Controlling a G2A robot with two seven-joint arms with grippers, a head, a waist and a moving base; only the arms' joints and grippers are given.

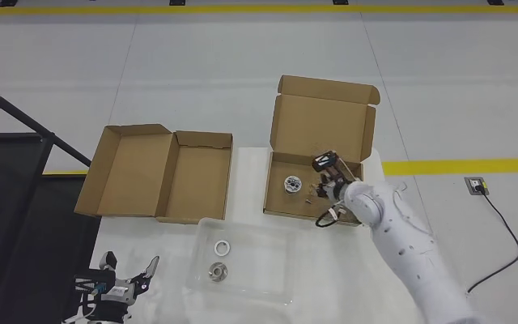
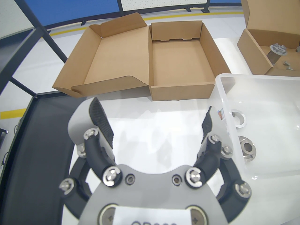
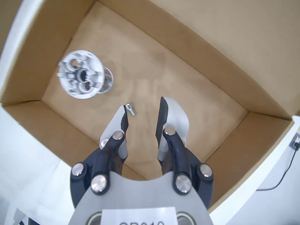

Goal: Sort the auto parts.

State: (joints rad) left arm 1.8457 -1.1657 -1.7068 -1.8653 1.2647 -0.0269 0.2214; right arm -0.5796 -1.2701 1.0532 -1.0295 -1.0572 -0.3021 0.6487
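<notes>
Brown cardboard makes the two boxes on the white desk point(image 1: 251, 174). The right box point(image 1: 283, 166) has its lid standing up. A round metal part point(image 3: 80, 77) with holes stands inside it. A small bolt point(image 3: 130, 110) lies on the box floor near that part. The right tool point(image 3: 143, 103) hangs over this box, with one finger just beside the bolt. Its fingers are a little way apart and hold nothing. The left box point(image 1: 198, 174) lies open, with its lid out to the side. In front of the boxes sits a clear tub point(image 1: 251, 267). A white ring point(image 1: 221, 246) and a grey ring point(image 1: 217, 272) lie in it, near each other. The left tool point(image 2: 151, 105) is over the desk's front left corner, beside the tub. Its fingers are spread wide and hold nothing.
</notes>
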